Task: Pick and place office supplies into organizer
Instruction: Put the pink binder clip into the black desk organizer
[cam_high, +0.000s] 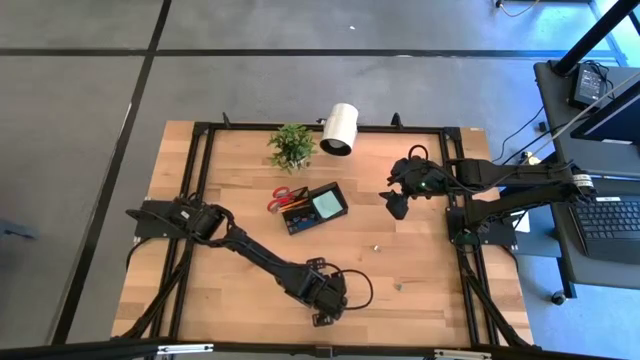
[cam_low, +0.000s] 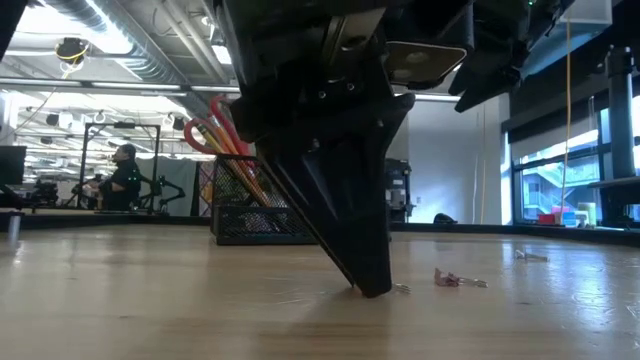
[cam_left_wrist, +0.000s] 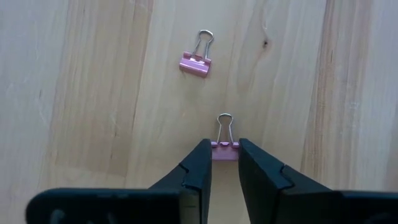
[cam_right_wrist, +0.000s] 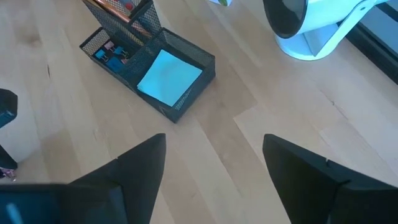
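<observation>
Pink clip (cam_left_wrist: 224, 147) lies on the table (cam_high: 420, 250) well in front of the organizer (cam_high: 315, 208), wire loop pointing away from the left gripper (cam_left_wrist: 224, 163), whose narrow fingers flank it, perhaps touching. Right gripper (cam_right_wrist: 214, 162) waits wide beside the organizer.

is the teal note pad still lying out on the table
No, the note pad lies inside the black organizer, in its wide compartment.
</observation>
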